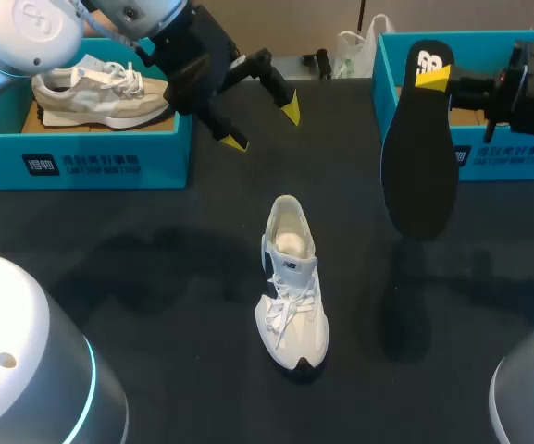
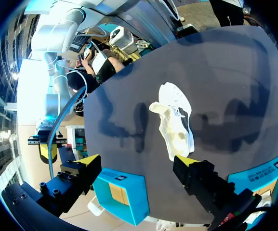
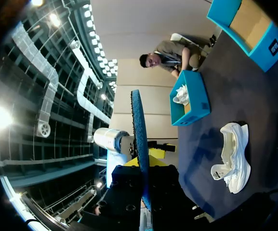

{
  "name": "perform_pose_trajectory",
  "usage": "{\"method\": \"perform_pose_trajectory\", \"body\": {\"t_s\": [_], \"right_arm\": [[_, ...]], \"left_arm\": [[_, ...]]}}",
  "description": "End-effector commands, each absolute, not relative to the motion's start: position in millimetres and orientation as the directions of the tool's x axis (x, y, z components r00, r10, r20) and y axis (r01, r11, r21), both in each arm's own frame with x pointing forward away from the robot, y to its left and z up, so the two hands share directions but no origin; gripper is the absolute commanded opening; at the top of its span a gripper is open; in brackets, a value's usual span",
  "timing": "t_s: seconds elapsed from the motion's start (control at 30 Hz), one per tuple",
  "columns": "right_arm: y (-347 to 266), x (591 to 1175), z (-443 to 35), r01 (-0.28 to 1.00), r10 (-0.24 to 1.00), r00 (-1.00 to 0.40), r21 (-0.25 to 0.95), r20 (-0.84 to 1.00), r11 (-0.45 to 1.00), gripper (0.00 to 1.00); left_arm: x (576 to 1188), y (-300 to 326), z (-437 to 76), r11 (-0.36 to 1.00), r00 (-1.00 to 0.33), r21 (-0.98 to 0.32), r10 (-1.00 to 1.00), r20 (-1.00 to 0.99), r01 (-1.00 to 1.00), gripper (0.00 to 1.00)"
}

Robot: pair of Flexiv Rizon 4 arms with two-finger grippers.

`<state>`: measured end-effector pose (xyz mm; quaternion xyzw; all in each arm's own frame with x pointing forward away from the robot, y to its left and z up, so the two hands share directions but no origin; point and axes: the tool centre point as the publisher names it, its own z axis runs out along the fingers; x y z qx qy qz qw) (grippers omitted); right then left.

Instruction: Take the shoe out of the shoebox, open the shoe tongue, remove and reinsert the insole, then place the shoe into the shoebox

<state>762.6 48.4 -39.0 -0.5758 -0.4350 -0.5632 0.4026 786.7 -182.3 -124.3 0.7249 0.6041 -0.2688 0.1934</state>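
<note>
Dark desk (image 1: 137, 277) carries the shoe (image 1: 291, 287); right claw (image 1: 433, 79) pinches the insole (image 1: 419, 176) right of its heel (left claw (image 1: 262, 125) gapes wide past the heel).

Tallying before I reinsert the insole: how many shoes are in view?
2. A white shoe stands mid-table; a beige shoe lies in the left box. The insole partly hides the right box, but no shoe is inside.

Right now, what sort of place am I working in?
Likely a robot test bench for shoe handling: two teal shoeboxes on a black table, a white shoe out, an insole in the right tool.
</note>
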Motion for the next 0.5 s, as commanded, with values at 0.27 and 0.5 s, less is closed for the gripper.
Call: {"method": "perform_pose_trajectory", "body": {"t_s": [0.27,0.5], "right_arm": [[48.1,776.1,-42.7,0.927,-0.014,-0.028,0.021,1.0,-0.374,0.0],[46.7,815.2,-43.5,0.921,-0.038,-0.04,0.023,0.998,-0.388,0.0]], "left_arm": [[787.1,-185.3,-124.3,-0.183,0.115,-0.035,0.748,-0.654,0.983,1.0],[792.7,-196.1,-111.8,-0.118,0.077,0.012,0.568,-0.819,0.993,1.0]]}}
